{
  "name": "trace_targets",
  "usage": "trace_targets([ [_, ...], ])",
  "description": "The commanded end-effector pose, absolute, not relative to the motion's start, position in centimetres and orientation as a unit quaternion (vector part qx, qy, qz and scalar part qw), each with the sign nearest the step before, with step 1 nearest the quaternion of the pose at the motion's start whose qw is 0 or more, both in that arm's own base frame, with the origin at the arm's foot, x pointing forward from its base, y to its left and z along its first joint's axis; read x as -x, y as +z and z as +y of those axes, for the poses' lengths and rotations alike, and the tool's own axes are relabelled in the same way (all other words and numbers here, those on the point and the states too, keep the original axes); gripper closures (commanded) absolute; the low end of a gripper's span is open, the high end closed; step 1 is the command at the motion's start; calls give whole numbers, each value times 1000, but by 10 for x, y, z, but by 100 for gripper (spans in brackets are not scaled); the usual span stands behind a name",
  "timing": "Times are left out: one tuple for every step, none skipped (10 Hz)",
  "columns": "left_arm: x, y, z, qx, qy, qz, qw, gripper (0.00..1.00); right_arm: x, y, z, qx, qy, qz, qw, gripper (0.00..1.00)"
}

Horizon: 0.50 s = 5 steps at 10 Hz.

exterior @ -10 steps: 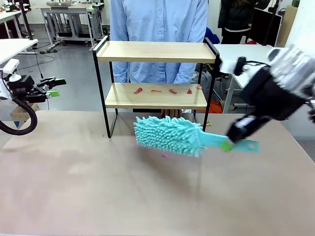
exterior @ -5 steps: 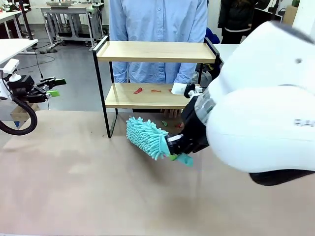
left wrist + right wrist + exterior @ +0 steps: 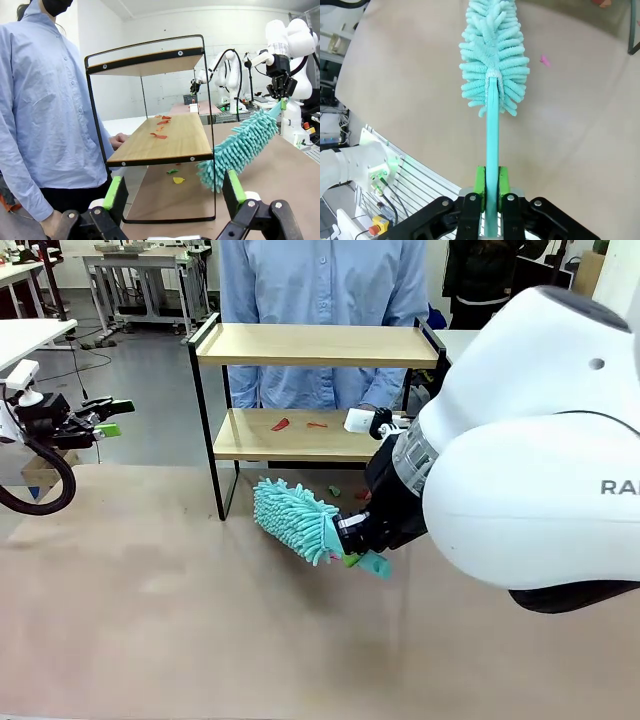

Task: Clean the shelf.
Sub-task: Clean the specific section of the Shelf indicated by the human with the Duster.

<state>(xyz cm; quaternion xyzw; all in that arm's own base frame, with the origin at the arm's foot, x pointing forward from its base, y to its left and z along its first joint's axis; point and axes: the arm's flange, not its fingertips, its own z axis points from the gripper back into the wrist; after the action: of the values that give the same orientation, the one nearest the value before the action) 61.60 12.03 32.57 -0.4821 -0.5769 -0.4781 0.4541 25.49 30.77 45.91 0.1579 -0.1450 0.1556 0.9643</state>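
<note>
Bright, even indoor light fills all three views, diffuse and from overhead, with no hard glare. In the front view the duster throws only a faint, soft shadow on the table, and the shelf is sharp. The right arm, very near the lens, looms large and a little soft, its white shell shaded underneath. The left wrist view bends toward its edges: the shelf's black frame bows slightly, and the left gripper at the bottom edge looks stretched by the wide lens. In the right wrist view the duster is crisp and the table's edge bends.
</note>
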Motion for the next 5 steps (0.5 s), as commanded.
trace_targets([
  [-614, 328, 119, 477, -487, -576, 452, 0, -256, 457, 309, -159, 153, -145, 964, 87],
  [-614, 328, 119, 477, -487, -576, 452, 0, -261, 449, 337, -159, 127, -181, 962, 87],
  [-614, 328, 119, 477, -487, -576, 452, 0, -264, 442, 358, -156, 102, -215, 959, 87],
  [-614, 328, 119, 477, -487, -576, 452, 0, -267, 431, 375, -120, 70, -254, 957, 87],
  [-614, 328, 119, 477, -487, -576, 452, 0, -272, 417, 396, -131, 74, -263, 953, 87],
])
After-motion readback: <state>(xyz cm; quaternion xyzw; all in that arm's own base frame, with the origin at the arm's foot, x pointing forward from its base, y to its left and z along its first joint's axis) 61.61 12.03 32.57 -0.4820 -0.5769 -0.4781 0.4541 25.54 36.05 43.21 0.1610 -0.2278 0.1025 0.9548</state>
